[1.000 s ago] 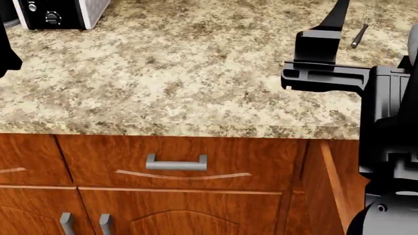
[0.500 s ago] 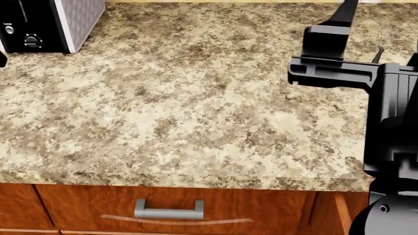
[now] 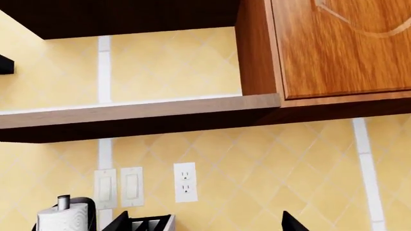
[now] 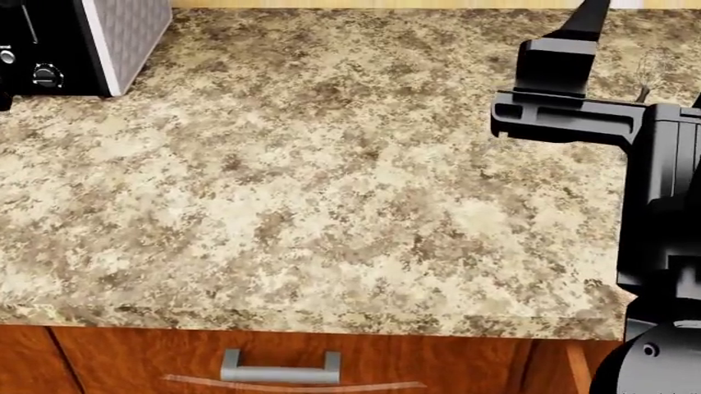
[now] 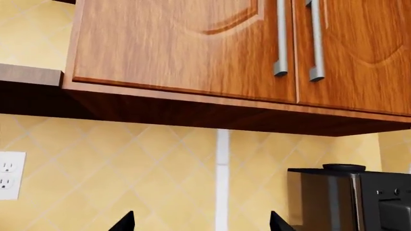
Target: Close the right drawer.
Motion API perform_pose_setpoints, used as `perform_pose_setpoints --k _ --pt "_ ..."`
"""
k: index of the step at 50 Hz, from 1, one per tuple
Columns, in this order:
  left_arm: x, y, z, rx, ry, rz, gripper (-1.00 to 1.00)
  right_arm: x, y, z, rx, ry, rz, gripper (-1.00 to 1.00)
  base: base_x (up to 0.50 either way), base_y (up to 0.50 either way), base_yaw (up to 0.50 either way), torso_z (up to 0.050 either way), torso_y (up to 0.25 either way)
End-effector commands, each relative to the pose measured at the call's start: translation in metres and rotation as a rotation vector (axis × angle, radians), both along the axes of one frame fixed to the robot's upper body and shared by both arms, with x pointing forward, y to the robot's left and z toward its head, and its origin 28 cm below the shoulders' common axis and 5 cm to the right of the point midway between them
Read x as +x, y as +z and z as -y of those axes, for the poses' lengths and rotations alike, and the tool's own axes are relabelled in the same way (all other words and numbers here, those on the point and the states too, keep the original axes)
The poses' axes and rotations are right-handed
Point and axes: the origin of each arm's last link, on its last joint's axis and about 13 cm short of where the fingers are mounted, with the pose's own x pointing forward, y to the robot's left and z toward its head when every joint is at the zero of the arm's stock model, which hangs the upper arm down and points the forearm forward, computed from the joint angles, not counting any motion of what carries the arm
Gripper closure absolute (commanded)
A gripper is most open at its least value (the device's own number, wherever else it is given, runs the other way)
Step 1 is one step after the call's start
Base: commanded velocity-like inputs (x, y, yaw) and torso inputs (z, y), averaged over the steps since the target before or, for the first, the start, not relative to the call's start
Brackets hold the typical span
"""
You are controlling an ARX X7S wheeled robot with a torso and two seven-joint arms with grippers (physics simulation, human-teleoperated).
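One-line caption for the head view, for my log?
Head view: speckled countertop fills the frame, toaster at far left, right arm raised at the right edge, closed narrow drawer front below.

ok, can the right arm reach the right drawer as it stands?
Probably not directly: the right gripper is up high, facing the upper cabinets, while the right drawer sits below the countertop edge.
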Motion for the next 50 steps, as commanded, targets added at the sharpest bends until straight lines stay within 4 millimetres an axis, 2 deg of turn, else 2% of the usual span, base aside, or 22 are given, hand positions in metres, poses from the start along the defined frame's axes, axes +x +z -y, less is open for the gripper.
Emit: perform_pose_setpoints --k 1,13,17,19,22,50 --pt "-0.0014 0.0013 -0.0006 0.0 -0.001 0.001 -1.0 0.0008 -0.0003 0.0006 0.0 0.003 0.006 -1.0 0.5 -0.03 0.0 0.0 0.0" --pt "0.0053 -0.0019 0.0018 0.003 0.002 -0.001 -1.0 0.0021 -0.0022 0.0002 0.0 -0.003 -0.012 -1.0 0.48 -0.03 0.0 0.0 0.001" --pt "0.0038 -0.0025 0.0002 0.0 0.004 -0.004 -1.0 0.0026 -0.0047 -0.001 -0.034 -0.027 0.008 -1.0 0.05 0.0 0.0 0.0 0.0" --pt "0.0024 -0.0021 -0.0005 -0.001 0.003 -0.004 -1.0 0.0013 -0.0038 -0.0001 0.007 -0.027 0.038 -1.0 0.0 0.0 0.0 0.0 0.0" --pt "0.0017 -0.0012 -0.0008 -0.001 0.004 -0.001 -1.0 0.0014 -0.0043 -0.0003 0.002 0.001 -0.005 -1.0 -0.01 0.0 -0.08 0.0 0.0" --pt "0.004 -0.0023 0.0002 -0.001 0.005 -0.001 -1.0 0.0018 -0.0057 0.0013 -0.002 0.003 -0.012 -1.0 -0.15 0.01 -0.5 0.0 0.0"
